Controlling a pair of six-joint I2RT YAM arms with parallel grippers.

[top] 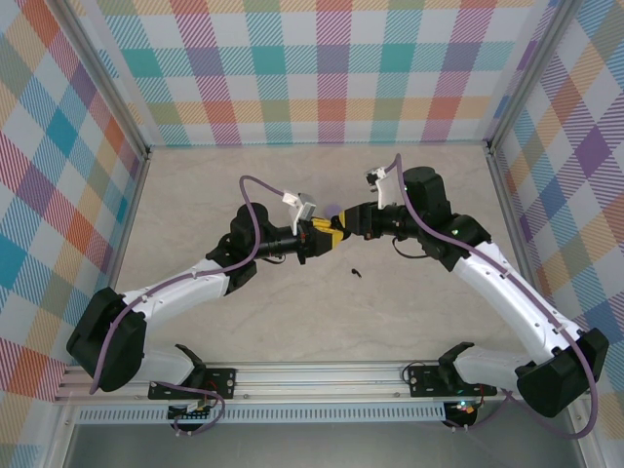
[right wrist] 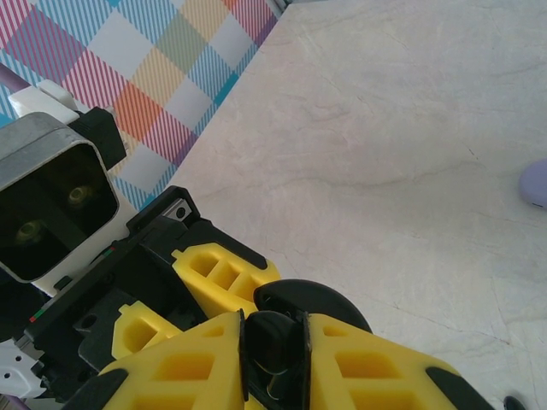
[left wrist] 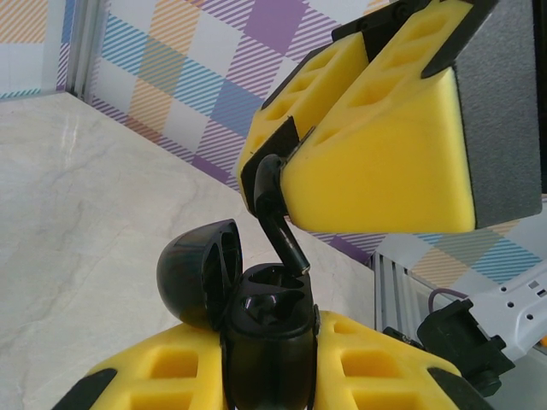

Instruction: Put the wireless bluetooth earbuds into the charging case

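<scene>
Black earbud (left wrist: 285, 232), pinched by the right gripper (left wrist: 273, 162) at frame centre, hung stem-first over the open charging case (left wrist: 269, 312), which the left gripper (left wrist: 269, 363) clamped below; the tilted stem could jam.

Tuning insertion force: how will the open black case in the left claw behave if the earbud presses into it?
The case looks glossy and rounded, so it may slip or twist between the left claw's pads. Its lid stands open on a hinge and probably swings if the earbud bumps it. Small hard shell, likely light.
</scene>
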